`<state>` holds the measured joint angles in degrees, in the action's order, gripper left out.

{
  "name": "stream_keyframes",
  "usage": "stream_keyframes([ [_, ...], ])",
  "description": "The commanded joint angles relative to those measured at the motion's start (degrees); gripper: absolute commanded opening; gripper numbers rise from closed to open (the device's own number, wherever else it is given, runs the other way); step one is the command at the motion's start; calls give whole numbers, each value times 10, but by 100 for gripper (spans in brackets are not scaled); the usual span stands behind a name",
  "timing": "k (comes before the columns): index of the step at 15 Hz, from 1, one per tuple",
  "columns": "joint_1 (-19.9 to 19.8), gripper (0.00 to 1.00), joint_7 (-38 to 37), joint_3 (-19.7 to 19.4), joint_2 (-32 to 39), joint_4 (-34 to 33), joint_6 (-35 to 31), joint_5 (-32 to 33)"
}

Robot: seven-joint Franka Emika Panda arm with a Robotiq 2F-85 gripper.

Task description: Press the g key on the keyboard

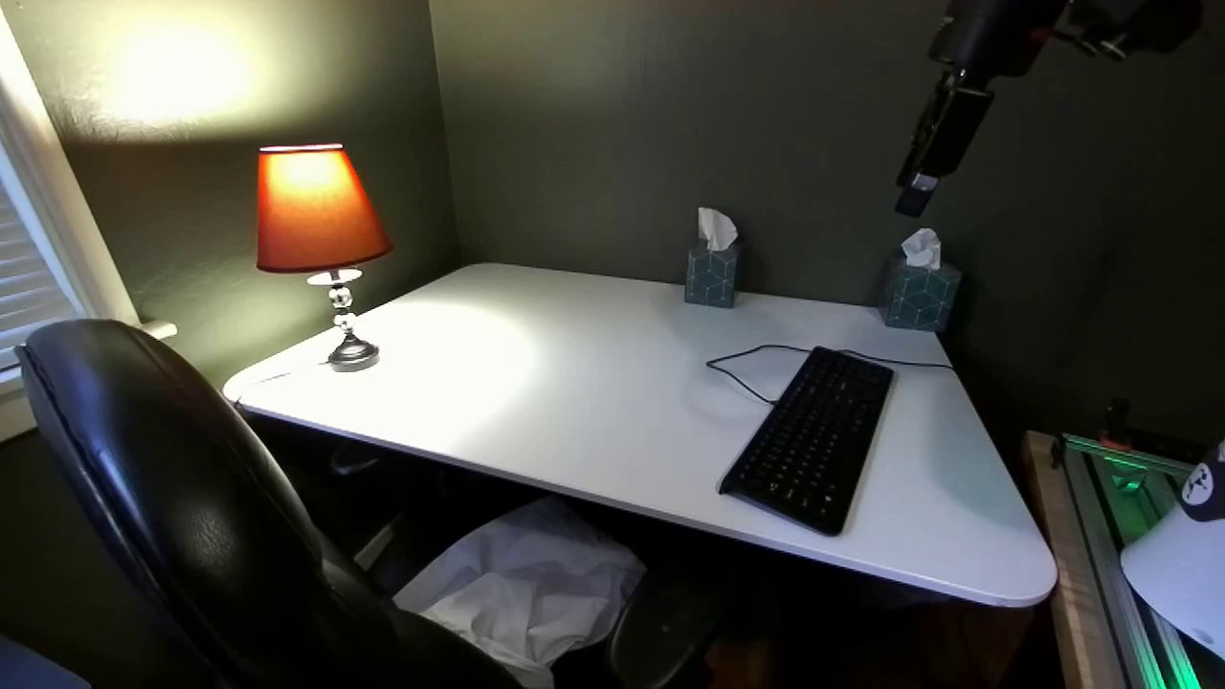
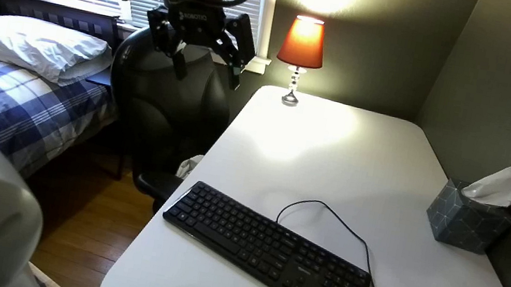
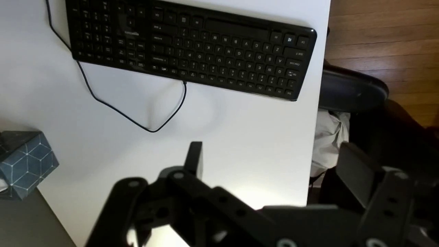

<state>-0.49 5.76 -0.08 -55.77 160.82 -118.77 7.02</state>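
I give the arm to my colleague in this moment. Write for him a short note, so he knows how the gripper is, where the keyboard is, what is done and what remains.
Gripper: open, holding nothing, raised in the air, apart from the keyboard.
Keyboard: lies on the white desk; the G key is in sight in the wrist view, where the letters stand upside down.
Done: no press to be seen; no key is being touched.
Left: bring the gripper over G, lower it, press. Closing it first would probably help to spare the neighbouring keys.
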Motion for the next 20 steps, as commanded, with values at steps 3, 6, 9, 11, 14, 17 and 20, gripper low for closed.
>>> stream_keyframes([
  [3,1,100,10,-26,83,-30,-2,-5],
  [6,5,100,27,-51,149,-39,-6,-17],
  [9,8,100,51,-70,218,-49,-2,-35],
  [11,8,100,62,-76,265,-54,-4,-49],
  [14,7,100,75,-76,330,-61,-14,-68],
  [17,5,100,75,-71,392,-78,-27,-84],
  [20,1,100,70,-67,448,-99,-37,-99],
])
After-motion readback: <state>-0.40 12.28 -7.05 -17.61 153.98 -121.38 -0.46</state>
